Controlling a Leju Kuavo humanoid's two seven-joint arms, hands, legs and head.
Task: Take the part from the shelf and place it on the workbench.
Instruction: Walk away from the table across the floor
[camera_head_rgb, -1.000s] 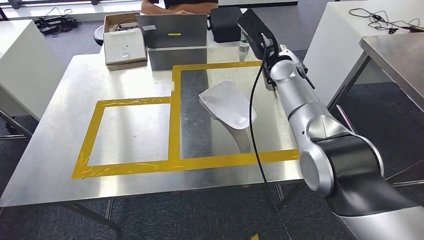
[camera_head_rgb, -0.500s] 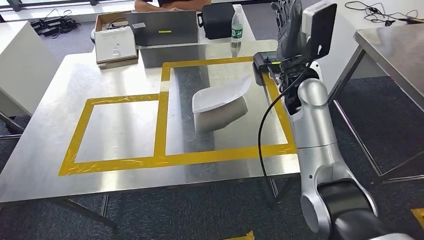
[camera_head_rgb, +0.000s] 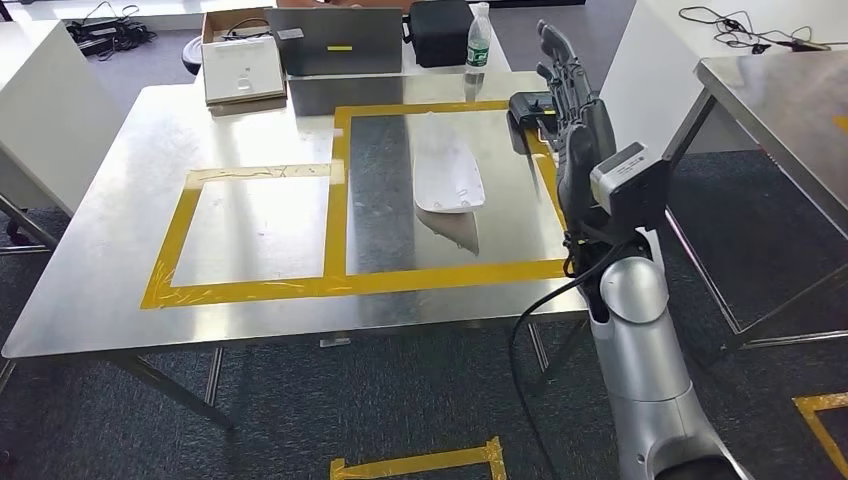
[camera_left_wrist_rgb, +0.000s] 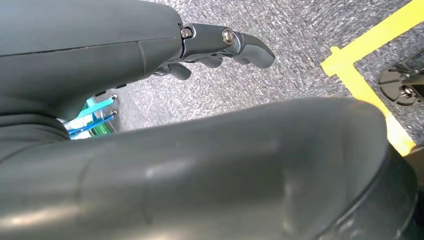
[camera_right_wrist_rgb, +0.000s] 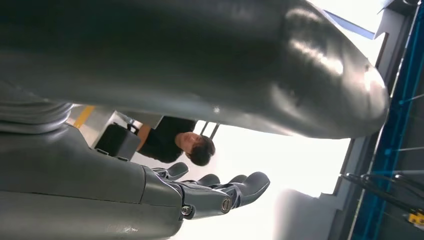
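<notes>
The white curved part (camera_head_rgb: 448, 172) lies free on the steel workbench (camera_head_rgb: 120, 200), inside the larger of two yellow tape frames (camera_head_rgb: 340, 180). My right hand (camera_head_rgb: 572, 105) is raised beside the bench's right edge, to the right of the part and apart from it, fingers spread and holding nothing. The right wrist view shows the same hand (camera_right_wrist_rgb: 215, 192) with straight fingers against bright background. My left hand (camera_left_wrist_rgb: 220, 45) hangs over grey carpet, its fingers loosely extended and holding nothing.
At the bench's far edge stand a cardboard box (camera_head_rgb: 243, 68), a grey laptop (camera_head_rgb: 340, 42), a black bag (camera_head_rgb: 441, 20) and a water bottle (camera_head_rgb: 479, 40). A black device (camera_head_rgb: 528, 108) sits near my right hand. A second steel table (camera_head_rgb: 780, 110) stands right. A person (camera_right_wrist_rgb: 180, 142) sits behind.
The camera has shifted. My right arm has lifted and drawn back from above the bench to its right edge. The part has turned within the tape frame and now lies lengthwise.
</notes>
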